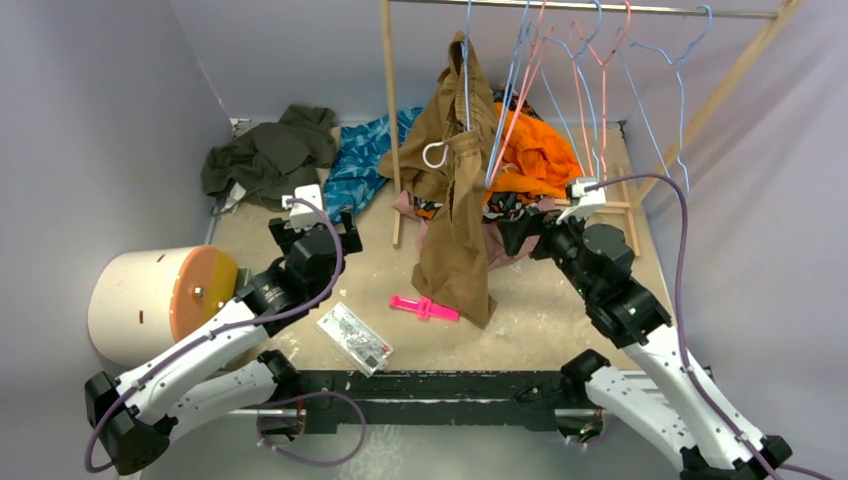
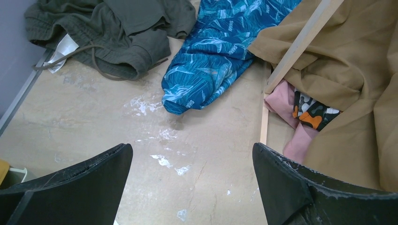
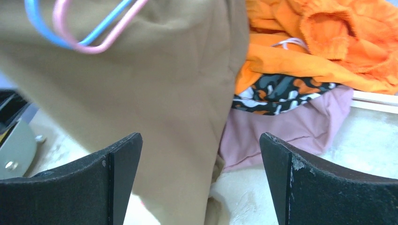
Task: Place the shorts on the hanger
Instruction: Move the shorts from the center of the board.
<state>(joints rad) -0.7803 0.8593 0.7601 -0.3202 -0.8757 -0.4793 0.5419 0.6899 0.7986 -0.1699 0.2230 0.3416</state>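
left gripper (image 1: 315,222): wide open, nothing in it. It's hovering over bare table (image 1: 540,310), and in the wrist view (image 2: 190,154) there's only tabletop between the jaws.
right gripper (image 1: 540,232): also spread fully, not holding a thing. It's by the clothes pile and not touching any of it (image 3: 201,140).
shorts: the dusty-pink soft fabric shorts (image 3: 286,129) are on the table at the foot of the rack. They're mostly buried, but pink fabric shows on both sides of the hanging tan shorts.
what's on top of them: a black, orange and white camo-print garment (image 3: 277,91), with a bright orange garment (image 1: 535,150) above that.
hanger: a thin light-blue wire hanger (image 1: 681,110) is on the rail at the far right, bare and well apart from the shorts.
rack: a light wooden clothes rack (image 1: 390,120) with more blue and pink wire hangers along the rail.
tan shorts: big tan-brown shorts (image 1: 455,200) dangle from the rail down to the table, covering part of the pink.
back left: a crumpled olive-green garment (image 1: 270,155) sits next to a blue leaf-print one (image 1: 360,160).
loose stuff: a hot-pink plastic clip (image 1: 424,307) and a clear plastic packet (image 1: 354,337) are lying near the front.
left edge: a cream cylinder with an orange face (image 1: 150,300), lying on its side.
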